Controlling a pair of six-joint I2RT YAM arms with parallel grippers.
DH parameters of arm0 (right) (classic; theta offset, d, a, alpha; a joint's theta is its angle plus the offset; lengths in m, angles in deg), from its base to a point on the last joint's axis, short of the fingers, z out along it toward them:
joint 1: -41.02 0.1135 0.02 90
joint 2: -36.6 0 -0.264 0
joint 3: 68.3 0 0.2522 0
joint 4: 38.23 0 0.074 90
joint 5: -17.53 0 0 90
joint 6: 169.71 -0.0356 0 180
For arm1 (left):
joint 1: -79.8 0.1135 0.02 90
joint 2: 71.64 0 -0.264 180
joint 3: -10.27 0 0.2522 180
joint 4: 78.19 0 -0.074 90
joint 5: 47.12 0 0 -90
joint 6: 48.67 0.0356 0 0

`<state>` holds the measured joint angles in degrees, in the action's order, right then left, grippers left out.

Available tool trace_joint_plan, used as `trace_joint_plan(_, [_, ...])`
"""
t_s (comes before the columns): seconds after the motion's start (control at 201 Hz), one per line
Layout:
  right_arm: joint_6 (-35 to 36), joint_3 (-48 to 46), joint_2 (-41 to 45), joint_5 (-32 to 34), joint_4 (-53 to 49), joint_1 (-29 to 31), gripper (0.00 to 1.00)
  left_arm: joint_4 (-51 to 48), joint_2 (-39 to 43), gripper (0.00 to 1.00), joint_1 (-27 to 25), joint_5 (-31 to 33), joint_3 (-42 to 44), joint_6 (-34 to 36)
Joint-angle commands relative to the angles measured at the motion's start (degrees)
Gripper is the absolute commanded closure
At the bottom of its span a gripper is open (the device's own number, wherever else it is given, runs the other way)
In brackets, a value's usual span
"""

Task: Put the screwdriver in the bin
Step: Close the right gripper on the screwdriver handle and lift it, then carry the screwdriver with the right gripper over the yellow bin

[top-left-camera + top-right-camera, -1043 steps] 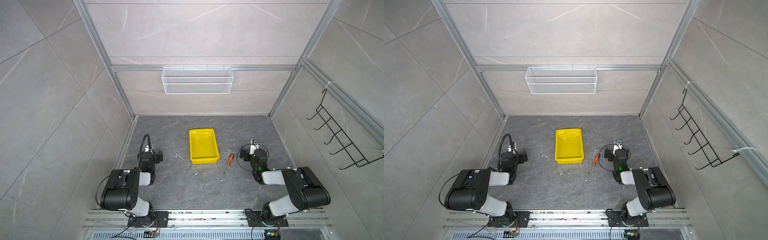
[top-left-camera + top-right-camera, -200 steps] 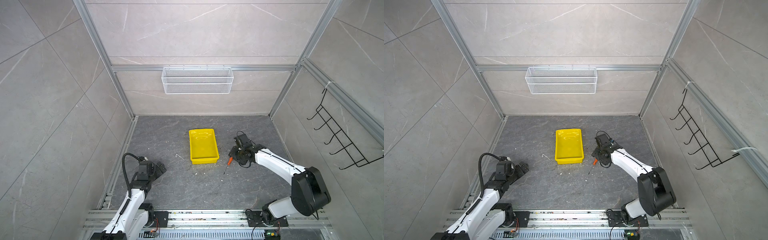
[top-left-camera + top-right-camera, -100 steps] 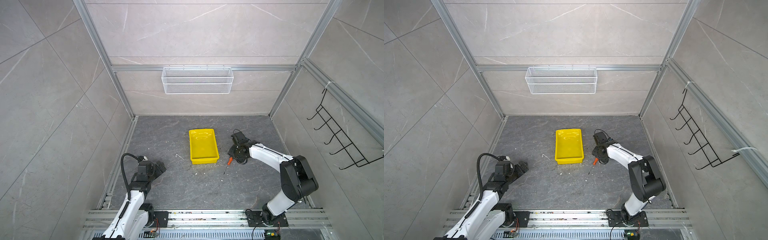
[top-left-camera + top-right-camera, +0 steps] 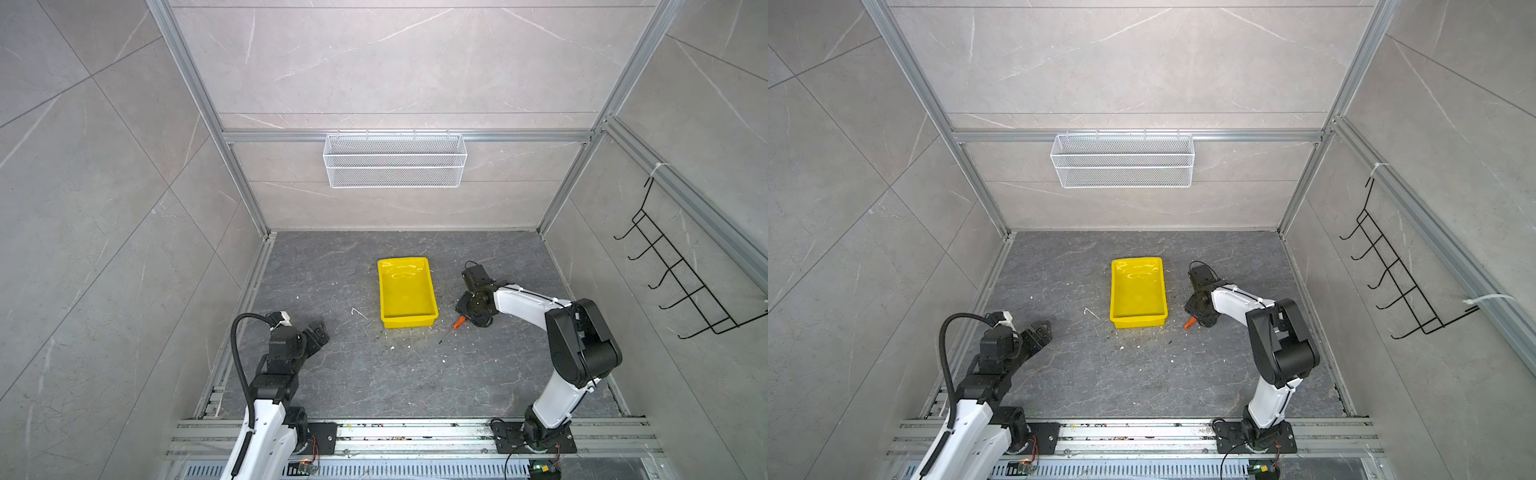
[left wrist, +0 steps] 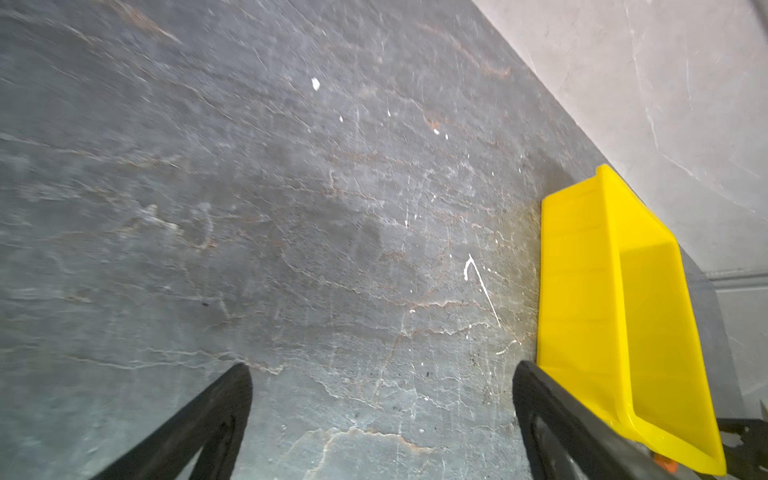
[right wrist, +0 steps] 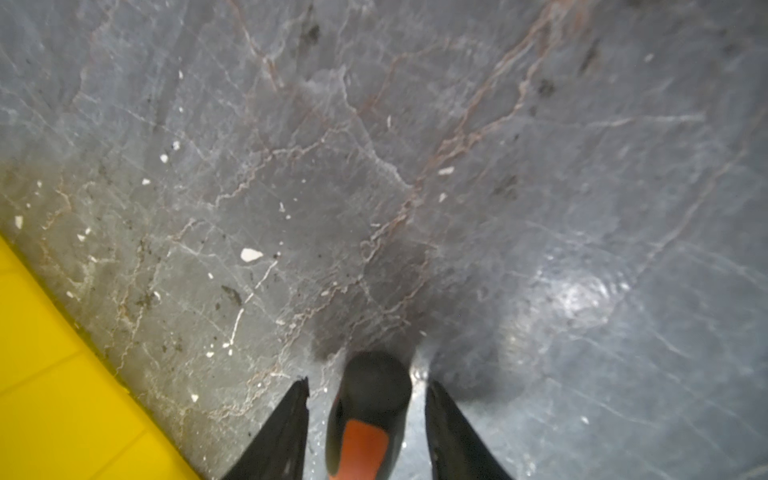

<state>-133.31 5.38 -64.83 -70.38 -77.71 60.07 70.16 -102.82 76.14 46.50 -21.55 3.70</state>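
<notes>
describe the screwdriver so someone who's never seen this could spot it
Find the bright yellow bin in the middle of the dark stone floor. Just off its near right corner lies the screwdriver, its handle between the fingers of the right gripper. It is the only orange-handled thing there, with a black cap and a thin dark shaft.

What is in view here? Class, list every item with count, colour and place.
Shallow rectangular yellow plastic bin: one, yellow, mid-floor.
Small orange-handled screwdriver: one, orange and black, on the floor right of the bin.
White wire mesh basket: one, white, back wall.
Black wire hook rack: one, black, right wall.
White specks: many, white, scattered on the grey stone-look floor.
Left arm and right arm: two, white and black, front rail.
Left end effector: one, black, open above bare floor.
Right end effector: one, black, open, straddling the screwdriver's handle.
</notes>
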Motion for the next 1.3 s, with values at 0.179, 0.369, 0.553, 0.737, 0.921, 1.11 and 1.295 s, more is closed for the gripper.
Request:
trace_joint_plan(0.179, [-2.2, -5.5, 0.4, 0.2, 2.9, 0.1, 0.68, -3.1, 9.3, 0.00, -0.1, 3.3, 2.0, 0.5])
trace_joint_plan(0.369, [-1.9, -12.8, 8.5, 0.8, 3.5, 0.3, 0.81, -0.1, 2.8, 0.05, -0.1, 0.5, 1.1, 1.6])
trace_joint_plan(0.553, [7.2, -14.2, 20.9, 8.4, -7.3, 0.3, 0.82, 0.9, -3.5, 0.09, -0.1, -0.1, -0.6, 1.8])
trace_joint_plan(0.737, [13.2, -9.5, 27.8, 11.9, -14.3, 0.3, 0.82, 0.9, -3.7, 0.10, -0.1, 0.4, -0.3, 0.9])
trace_joint_plan(0.921, [14.8, 1.3, 24.6, 9.2, -14.7, 1.4, 0.82, 3.9, -3.5, 0.04, -0.8, -2.7, 0.9, 1.8])
trace_joint_plan(1.11, [13.6, 16.2, 12.7, 7.4, -13.3, 5.8, 0.84, 7.4, -7.8, 0.01, -8.1, 1.6, 0.1, 4.7])
trace_joint_plan(1.295, [12.9, 30.4, 0.6, 7.0, -15.8, 10.3, 0.85, 7.7, -12.2, 0.00, -12.2, 5.2, -1.8, 5.9])
